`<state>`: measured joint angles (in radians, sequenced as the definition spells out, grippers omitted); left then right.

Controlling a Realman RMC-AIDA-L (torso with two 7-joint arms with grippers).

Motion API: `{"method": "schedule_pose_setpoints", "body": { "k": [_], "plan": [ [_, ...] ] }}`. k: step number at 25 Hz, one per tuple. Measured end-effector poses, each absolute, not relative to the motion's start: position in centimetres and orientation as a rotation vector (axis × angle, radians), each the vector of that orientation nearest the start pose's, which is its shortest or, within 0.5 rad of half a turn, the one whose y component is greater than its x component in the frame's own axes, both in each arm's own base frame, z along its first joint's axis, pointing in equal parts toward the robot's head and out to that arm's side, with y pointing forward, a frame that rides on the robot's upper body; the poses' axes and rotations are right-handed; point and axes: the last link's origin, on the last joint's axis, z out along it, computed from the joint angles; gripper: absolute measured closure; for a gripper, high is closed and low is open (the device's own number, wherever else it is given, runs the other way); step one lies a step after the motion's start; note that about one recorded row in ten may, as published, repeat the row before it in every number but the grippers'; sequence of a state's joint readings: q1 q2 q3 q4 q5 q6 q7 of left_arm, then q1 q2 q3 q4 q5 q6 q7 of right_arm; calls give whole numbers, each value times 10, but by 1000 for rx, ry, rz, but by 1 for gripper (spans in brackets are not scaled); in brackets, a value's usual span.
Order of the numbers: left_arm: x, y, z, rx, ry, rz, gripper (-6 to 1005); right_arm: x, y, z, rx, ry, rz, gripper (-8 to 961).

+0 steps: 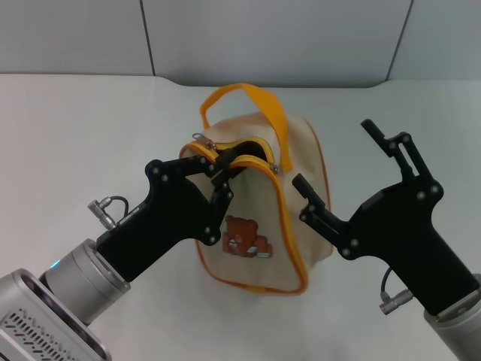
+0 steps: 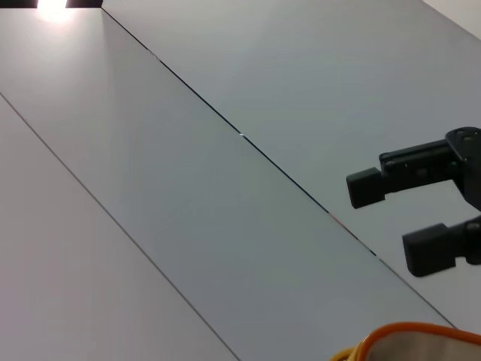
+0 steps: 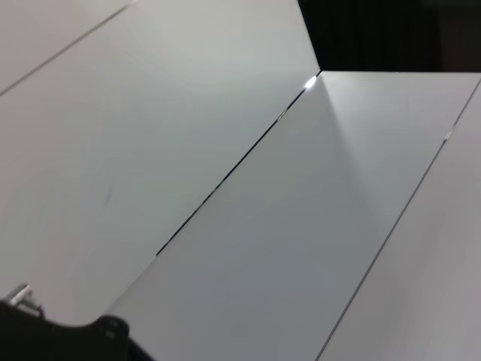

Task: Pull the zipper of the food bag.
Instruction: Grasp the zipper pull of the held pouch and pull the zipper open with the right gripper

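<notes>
Left gripper [image 1: 219,170] pinched onto the zipper [image 1: 252,154] at the top edge of the food bag [image 1: 263,210], mid-table; track runs approx. left-right from there toward a silver tab nr the handle; right gripper [image 1: 342,169] spread, beside bag, not touching.

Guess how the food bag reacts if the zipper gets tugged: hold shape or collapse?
The food bag looks like soft canvas; its open mouth by the zipper already sags, so likely floppy. It is held at its top edge, probably light, and may slide or tip toward the left end effector.
</notes>
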<state>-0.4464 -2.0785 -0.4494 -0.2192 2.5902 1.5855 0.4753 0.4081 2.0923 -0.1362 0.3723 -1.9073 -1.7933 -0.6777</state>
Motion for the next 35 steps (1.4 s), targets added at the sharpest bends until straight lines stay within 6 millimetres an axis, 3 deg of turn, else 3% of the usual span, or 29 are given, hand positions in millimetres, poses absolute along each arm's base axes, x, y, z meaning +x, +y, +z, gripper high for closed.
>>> {"method": "schedule_pose_setpoints", "body": {
  "k": [19, 35],
  "plan": [
    [-228, 266, -70, -1910, 631, -793, 930, 235, 231, -87, -1855, -487, 722, 113],
    [-223, 267, -71, -1906, 637, -815, 926, 223, 239, -86, -1817, -550, 734, 163]
  ]
}}
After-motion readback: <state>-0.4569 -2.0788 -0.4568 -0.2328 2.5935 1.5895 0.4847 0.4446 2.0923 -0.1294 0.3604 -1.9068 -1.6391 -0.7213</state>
